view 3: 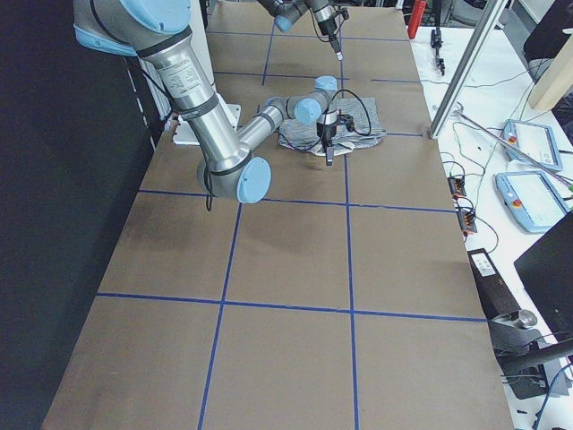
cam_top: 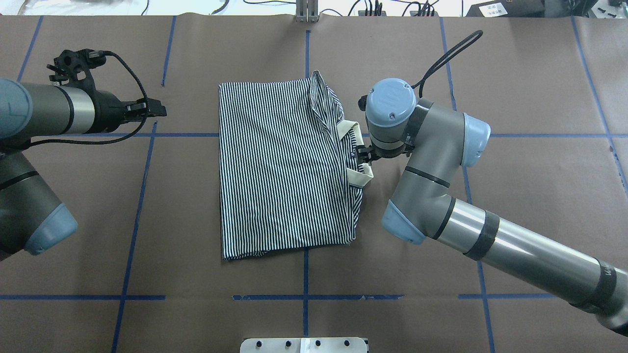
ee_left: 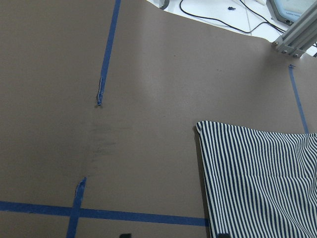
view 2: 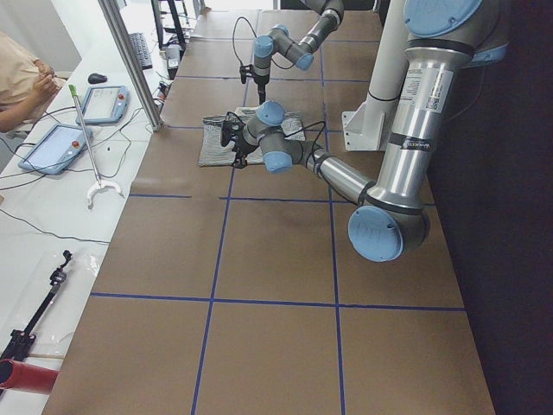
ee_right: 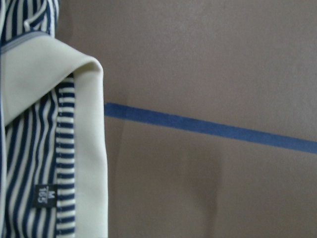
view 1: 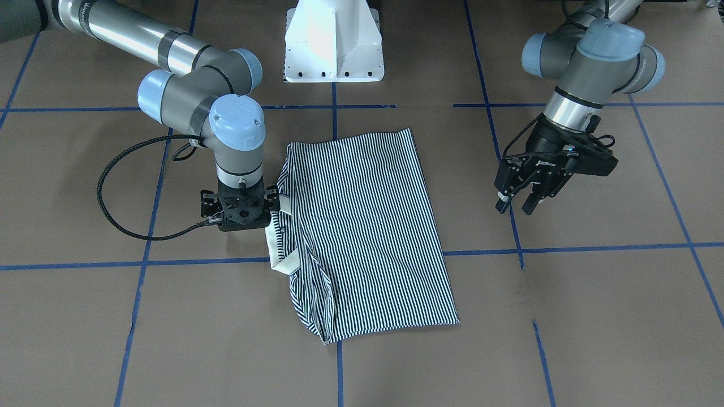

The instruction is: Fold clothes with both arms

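The striped polo shirt (view 1: 367, 226) lies folded into a flat rectangle in the middle of the table; it also shows in the overhead view (cam_top: 279, 166). Its cream collar (cam_top: 354, 133) sticks out at the side edge near my right arm. My right gripper (view 1: 243, 213) points straight down, low, right beside the collar (view 1: 281, 251); its jaws look spread and hold nothing. The right wrist view shows the collar (ee_right: 84, 148) and a size label (ee_right: 45, 195), no fingers. My left gripper (view 1: 516, 204) is open and empty, raised, well off the shirt's other side (cam_top: 159, 109).
The white pedestal base (view 1: 334, 45) stands at the robot's edge of the table. Blue tape lines (cam_top: 304, 296) mark a grid on the brown surface. An operator (view 2: 17, 78) and tablets (view 2: 52, 147) are at a side bench beyond the table.
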Action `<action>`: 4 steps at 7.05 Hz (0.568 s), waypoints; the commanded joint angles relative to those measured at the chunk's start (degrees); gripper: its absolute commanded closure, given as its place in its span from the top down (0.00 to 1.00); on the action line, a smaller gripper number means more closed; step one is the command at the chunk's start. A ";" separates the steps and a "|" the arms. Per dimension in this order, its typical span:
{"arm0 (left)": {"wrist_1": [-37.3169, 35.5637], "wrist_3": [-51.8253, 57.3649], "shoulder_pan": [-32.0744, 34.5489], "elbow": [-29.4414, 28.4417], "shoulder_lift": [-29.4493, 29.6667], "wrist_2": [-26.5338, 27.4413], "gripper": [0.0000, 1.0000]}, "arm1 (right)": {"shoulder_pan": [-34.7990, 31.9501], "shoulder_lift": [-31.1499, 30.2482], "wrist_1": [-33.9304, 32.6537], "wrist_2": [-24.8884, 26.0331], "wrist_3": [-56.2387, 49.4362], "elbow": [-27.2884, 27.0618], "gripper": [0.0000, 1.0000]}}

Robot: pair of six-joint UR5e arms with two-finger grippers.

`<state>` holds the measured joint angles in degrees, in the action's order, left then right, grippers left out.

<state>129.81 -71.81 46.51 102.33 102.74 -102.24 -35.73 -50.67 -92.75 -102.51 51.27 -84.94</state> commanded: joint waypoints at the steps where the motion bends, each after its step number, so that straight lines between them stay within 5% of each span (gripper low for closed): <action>1: 0.00 0.01 0.08 0.15 0.00 0.02 0.66 | -0.48 11.49 0.72 0.12 4.42 11.03 1.00; 4: 0.00 0.01 -0.01 0.68 -1.14 -0.07 0.66 | -0.39 19.88 11.96 0.38 9.11 26.54 1.00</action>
<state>129.81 -71.81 46.57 102.86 101.92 -102.30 -36.15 -34.05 -83.89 -102.22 59.01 -64.01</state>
